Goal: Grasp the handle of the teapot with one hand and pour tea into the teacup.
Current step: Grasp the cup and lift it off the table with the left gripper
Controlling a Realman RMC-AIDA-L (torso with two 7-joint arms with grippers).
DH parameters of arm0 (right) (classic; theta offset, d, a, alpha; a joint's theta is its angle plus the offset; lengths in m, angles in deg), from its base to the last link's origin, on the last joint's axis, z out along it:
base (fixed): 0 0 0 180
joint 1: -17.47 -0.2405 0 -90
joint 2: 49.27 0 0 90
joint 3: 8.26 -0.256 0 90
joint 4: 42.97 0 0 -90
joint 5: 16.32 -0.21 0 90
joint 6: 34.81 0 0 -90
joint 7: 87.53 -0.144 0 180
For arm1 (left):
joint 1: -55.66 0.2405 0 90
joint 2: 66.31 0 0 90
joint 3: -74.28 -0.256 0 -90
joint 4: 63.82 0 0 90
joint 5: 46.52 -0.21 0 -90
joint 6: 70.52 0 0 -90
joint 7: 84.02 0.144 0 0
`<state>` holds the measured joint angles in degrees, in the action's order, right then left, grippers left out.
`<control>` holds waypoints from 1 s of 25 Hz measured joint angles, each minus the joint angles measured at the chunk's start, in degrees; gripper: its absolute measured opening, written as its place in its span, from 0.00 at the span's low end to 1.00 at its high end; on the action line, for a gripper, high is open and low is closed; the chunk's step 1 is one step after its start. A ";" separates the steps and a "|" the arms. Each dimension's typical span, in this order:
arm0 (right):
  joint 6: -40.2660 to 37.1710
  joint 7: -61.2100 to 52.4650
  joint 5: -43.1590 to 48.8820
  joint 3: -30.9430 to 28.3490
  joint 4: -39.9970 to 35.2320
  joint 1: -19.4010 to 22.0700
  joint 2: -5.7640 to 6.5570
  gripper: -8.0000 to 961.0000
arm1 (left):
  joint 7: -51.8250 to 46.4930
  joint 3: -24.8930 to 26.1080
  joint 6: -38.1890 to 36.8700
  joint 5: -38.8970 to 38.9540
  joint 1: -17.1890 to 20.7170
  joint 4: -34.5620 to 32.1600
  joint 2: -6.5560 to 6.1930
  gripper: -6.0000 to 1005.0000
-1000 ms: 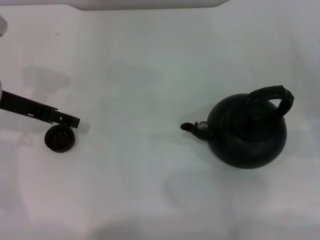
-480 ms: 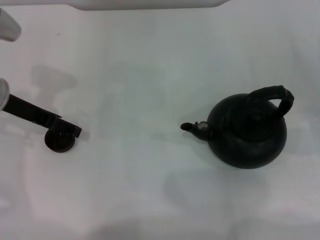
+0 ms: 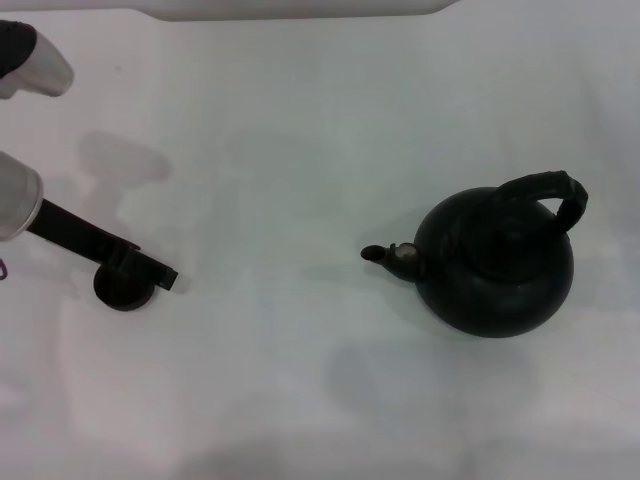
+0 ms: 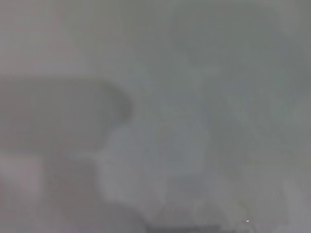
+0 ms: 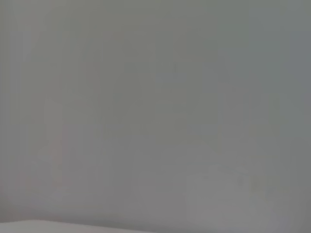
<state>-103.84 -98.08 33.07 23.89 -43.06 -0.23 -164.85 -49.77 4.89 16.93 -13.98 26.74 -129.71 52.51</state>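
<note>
In the head view the round black teapot (image 3: 495, 268) stands on the white table at the right. Its spout (image 3: 376, 254) points left and its arched black handle (image 3: 552, 190) rises at its far right side. The small dark teacup (image 3: 120, 291) sits at the far left. My left gripper (image 3: 150, 268) reaches in from the left edge and lies over the cup's top, covering part of its rim. My right gripper is out of view. Both wrist views show only blurred grey surface.
The white table (image 3: 300, 180) stretches between the cup and the teapot. A pale raised edge (image 3: 290, 10) runs along the far side. Part of my left arm's light casing (image 3: 30, 65) shows at the top left corner.
My left gripper has moved right and toward the near edge, over the cup. The cup has shifted slightly the same way. The teapot has not moved.
</note>
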 joint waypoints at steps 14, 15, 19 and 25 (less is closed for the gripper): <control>0.04 0.13 0.00 -0.15 0.09 -0.04 0.00 0.90 | -2.33 -1.71 1.20 -1.84 -0.33 0.17 -0.14 0.88; 0.04 0.12 0.00 -0.15 0.09 -0.06 0.00 0.90 | -2.35 -1.71 1.21 -2.04 -0.34 0.17 -0.14 0.88; 0.04 0.11 0.00 -0.16 0.09 -0.12 0.00 0.90 | -2.39 -1.71 1.18 -2.21 -0.42 0.16 -0.06 0.88; 0.04 0.07 0.01 -0.15 0.09 -0.08 0.00 0.90 | -2.45 -1.71 0.96 -1.88 -0.45 0.15 0.01 0.80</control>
<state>-103.80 -98.00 33.08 23.73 -42.97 -0.31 -164.85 -52.22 3.17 17.89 -15.85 26.30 -129.57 52.52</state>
